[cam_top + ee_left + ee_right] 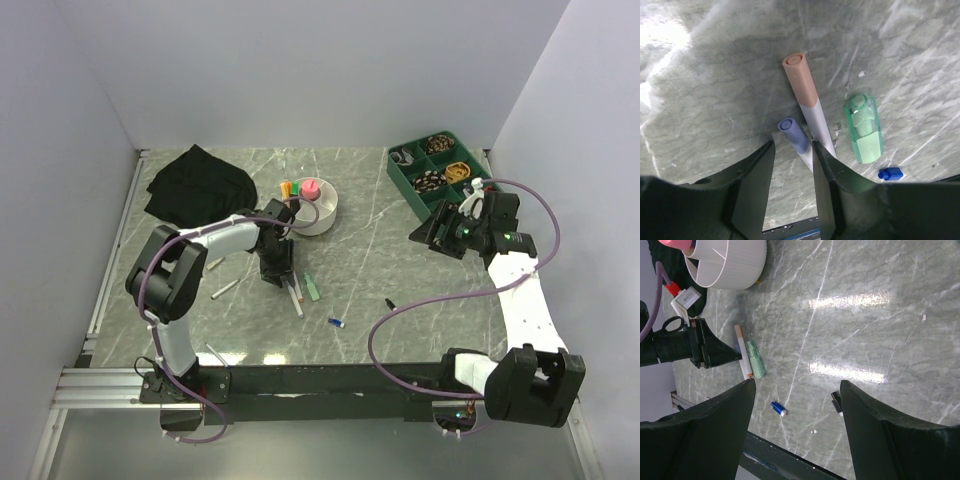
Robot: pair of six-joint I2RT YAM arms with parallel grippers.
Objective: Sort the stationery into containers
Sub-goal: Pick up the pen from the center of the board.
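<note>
Pen [807, 105], white with an orange cap, lies flat on the worktop [710, 100], long axis pointing away from the left fingers [827, 170], cap end farthest; a green highlighter [864, 129] lies roughly parallel just beside it. Those fingers stand part-open, empty; the right fingers [715, 435] spread wide, empty.

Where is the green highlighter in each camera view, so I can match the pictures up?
Top external: the green highlighter lies left of centre, towards the near edge.
Left wrist: right of centre, just right of the orange-capped pen.
Right wrist: left of centre, again right of that pen.
Shared landmark: the small blue piece, close to the highlighter in all three views.
</note>
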